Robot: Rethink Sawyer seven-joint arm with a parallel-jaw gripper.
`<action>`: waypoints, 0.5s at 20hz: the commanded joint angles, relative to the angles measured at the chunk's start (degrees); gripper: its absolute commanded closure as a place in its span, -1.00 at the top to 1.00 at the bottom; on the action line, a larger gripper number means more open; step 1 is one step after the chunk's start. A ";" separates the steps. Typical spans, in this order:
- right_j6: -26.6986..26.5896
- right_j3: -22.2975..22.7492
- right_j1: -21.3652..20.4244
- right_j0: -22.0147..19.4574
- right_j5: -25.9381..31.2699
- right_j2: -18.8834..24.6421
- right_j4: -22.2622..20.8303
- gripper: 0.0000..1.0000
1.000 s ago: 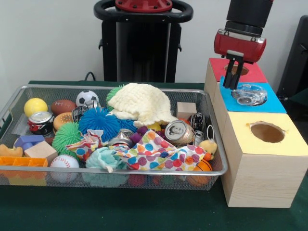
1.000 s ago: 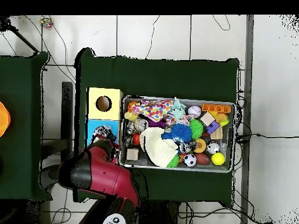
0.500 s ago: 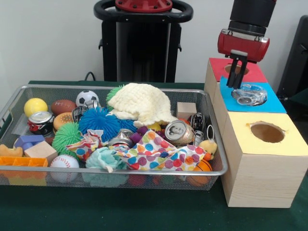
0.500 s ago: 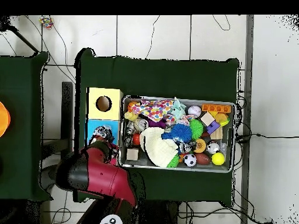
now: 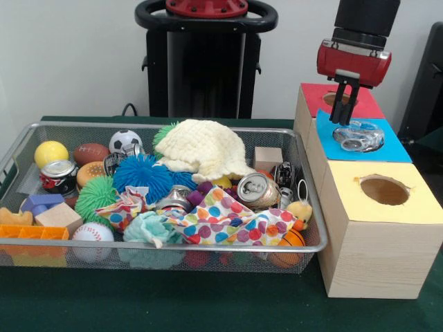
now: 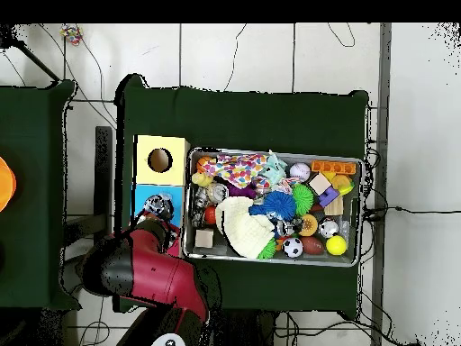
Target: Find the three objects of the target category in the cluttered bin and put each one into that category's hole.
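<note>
- The gripper (image 5: 344, 102) hangs above the row of three boxes at the right of the front view, over the edge where the red-topped box (image 5: 365, 105) meets the blue-topped box (image 5: 391, 148); its two dark fingers (image 5: 352, 97) point down, close together, with nothing between them
- A crumpled clear plastic thing (image 5: 357, 135) lies on the blue top, just below the fingertips and apart from them; it covers the hole there, and I cannot tell what it is
- The yellow-topped box (image 5: 415, 207) stands nearest the camera; its round hole (image 5: 384, 189) is open and dark
- The wire basket (image 5: 173, 250) sits on the green counter (image 5: 208, 304) just beside the boxes; it is heaped with things
- A cream knitted hat (image 5: 204, 149) lies on top at the back; a polka-dot cloth (image 5: 228, 221) is spread along the front
- A dented can (image 5: 256, 189) lies on its side between hat and cloth; another can (image 5: 58, 174), red and black, stands at the left
- Balls are scattered about: a yellow ball (image 5: 51, 153), a football (image 5: 91, 153), a soccer ball (image 5: 125, 141), a baseball (image 5: 92, 234), a blue spiky ball (image 5: 143, 175)
- A wooden block (image 5: 268, 158) rests at the back right corner
- From overhead the red arm (image 6: 149, 275) reaches to the boxes beside the basket; the gripper is hidden under it
</note>
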 commanded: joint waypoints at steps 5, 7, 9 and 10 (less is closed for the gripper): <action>7.63 -1.81 0.16 -1.50 5.71 3.67 -1.41 -1.00; 7.50 -2.00 0.37 -1.92 5.36 3.94 -1.38 -1.00; 7.61 -2.17 0.63 -1.75 5.15 3.83 -1.33 -1.00; 7.57 -2.30 0.79 -1.89 5.01 4.00 -1.31 -1.00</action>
